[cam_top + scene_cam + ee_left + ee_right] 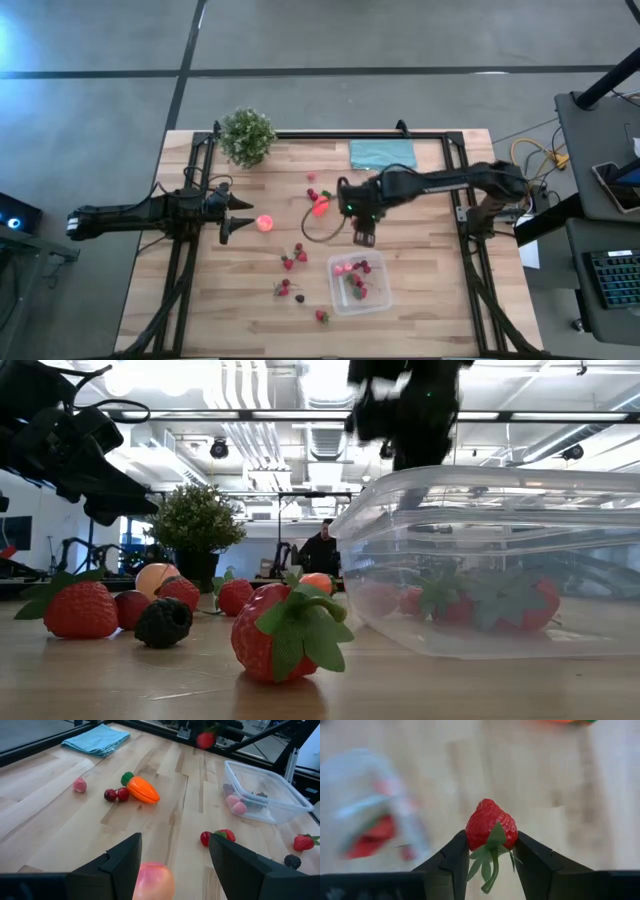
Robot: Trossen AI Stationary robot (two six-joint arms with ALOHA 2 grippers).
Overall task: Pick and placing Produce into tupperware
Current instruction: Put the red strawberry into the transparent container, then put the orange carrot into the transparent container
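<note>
One strawberry (491, 825) is pinched between the fingers of the right gripper (491, 851), red tip pointing away from the wrist, green leaves hanging down betw. the pads. Seen from above, that gripper (363, 238) hangs over bare wood just beside the tupperware (381, 296), off its far edge, not over the tub itself. The tupperware is a clear, shallow, rounded-square tub, already holding several pcs: two pale pink balls (343, 268) and a few red strawberries w/ green tops (480, 600).

Rest of the produce is scattered on the table (420, 215) to the left of the tupperware. Near its left edge: a few strawberries (295, 258), another small group w/ a dark berry (298, 297), and one strawberry (322, 316) by the tub's near-left corner. Farther off, past the right gripper: an orange carrot w/ green top (141, 790), a pair of dark red cherries (116, 795) just beside it, and a small pink pc (79, 784).

A pink-orange ball (265, 223) lies well left of the tupperware, directly in front of the left gripper (240, 216), whose fingers stand wide apart, holding nothing; the ball (152, 881) shows betw. them, untouched as far as can be told.

A teal cloth (382, 153) lies at the table's far edge, beyond the tupperware; a green potted plant (247, 135) stands at the far-left corner.
</note>
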